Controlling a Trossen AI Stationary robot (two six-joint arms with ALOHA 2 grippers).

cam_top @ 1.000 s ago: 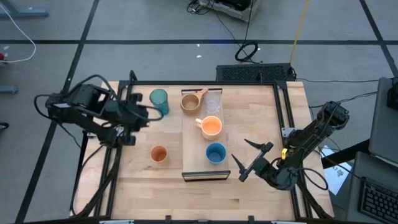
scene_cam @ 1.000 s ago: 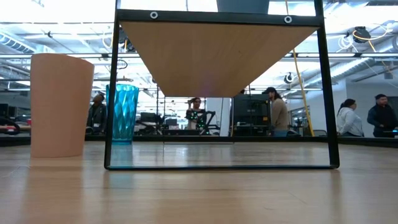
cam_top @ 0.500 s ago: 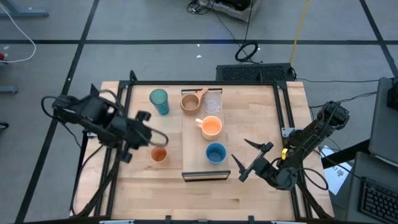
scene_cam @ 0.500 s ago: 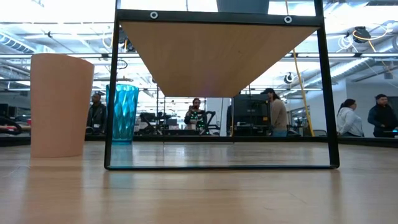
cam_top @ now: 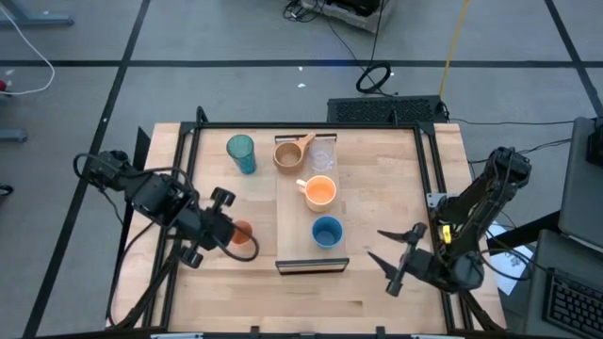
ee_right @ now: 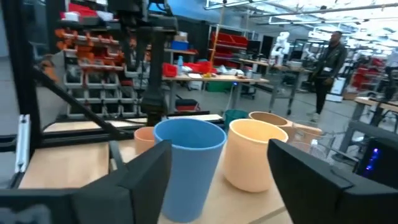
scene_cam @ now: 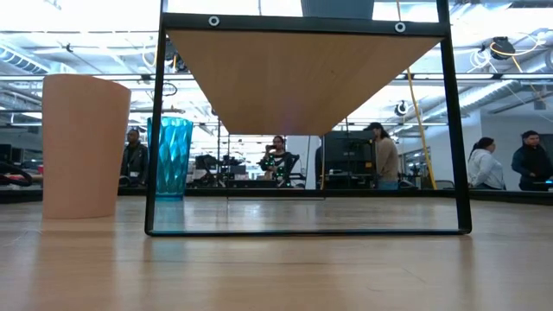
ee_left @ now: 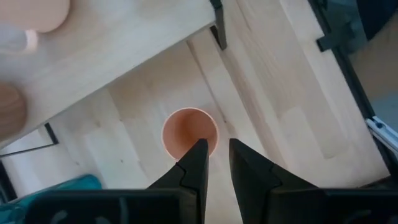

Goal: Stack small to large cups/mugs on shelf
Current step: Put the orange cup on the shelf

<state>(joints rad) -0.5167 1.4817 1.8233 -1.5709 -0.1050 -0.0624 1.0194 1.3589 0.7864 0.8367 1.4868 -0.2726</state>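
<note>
The shelf [cam_top: 311, 259] is a light-wood plank raised on a dark frame. It carries the tan handled mug [cam_top: 287, 154], the clear glass cup [cam_top: 322, 153], the orange handled mug [cam_top: 320, 192] and the blue cup [cam_top: 327, 231]. The teal tumbler [cam_top: 241, 153] and the small orange cup [cam_top: 245, 233] stand on the tabletop left of the shelf. My left gripper [cam_top: 229, 229] hangs over the small orange cup [ee_left: 189, 130], pointing down, with a narrow gap between its fingers [ee_left: 217, 146]. My right gripper [cam_top: 396, 260] is open near the shelf's near right corner, facing the blue cup [ee_right: 189, 168].
The shelf's dark frame legs [scene_cam: 154, 130] stand on the table between the small orange cup [scene_cam: 85, 145] and the shelf's underside [scene_cam: 302, 78]. Bare tabletop lies near the table's near edge [cam_top: 311, 306]. People stand in the room beyond the table.
My left arm has swung from the table's far left toward the near edge and the small orange cup, tipping its gripper downward over it. My right gripper has shifted a little toward the near right corner and turned. No cup has moved.
</note>
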